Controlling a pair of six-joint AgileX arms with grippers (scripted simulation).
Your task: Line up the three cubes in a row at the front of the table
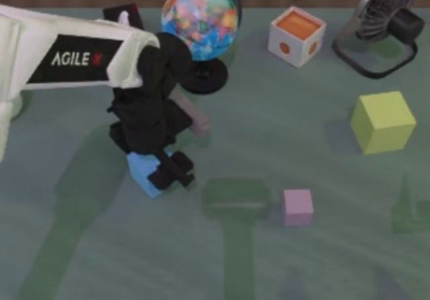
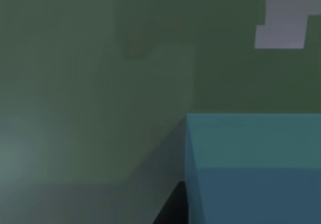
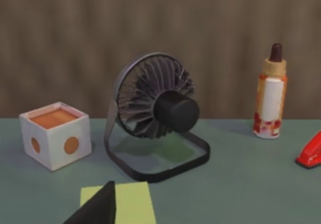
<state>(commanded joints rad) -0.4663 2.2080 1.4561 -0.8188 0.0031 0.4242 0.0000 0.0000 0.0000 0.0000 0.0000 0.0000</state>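
Observation:
My left gripper (image 1: pixel 171 171) is down over the light-blue cube (image 1: pixel 142 172) at the table's front left and is shut on it. In the left wrist view one dark finger (image 2: pixel 173 211) lies against the side of the blue cube (image 2: pixel 256 169). The small pink cube (image 1: pixel 297 206) sits on the table (image 1: pixel 322 266) near the front middle, and the left wrist view catches a stepped mauve thing farther off. The large yellow-green cube (image 1: pixel 382 121) stands at the right. My right arm is out of the top view. Its wrist view shows one dark finger (image 3: pixel 98 209) over the yellow-green cube (image 3: pixel 133 201).
Along the back stand a black box (image 1: pixel 122 13), a globe (image 1: pixel 199 21), a white box with orange top (image 1: pixel 296 35) and a black fan (image 1: pixel 386 21). The right wrist view also shows a dropper bottle (image 3: pixel 271 98) and a red stapler (image 3: pixel 311 151).

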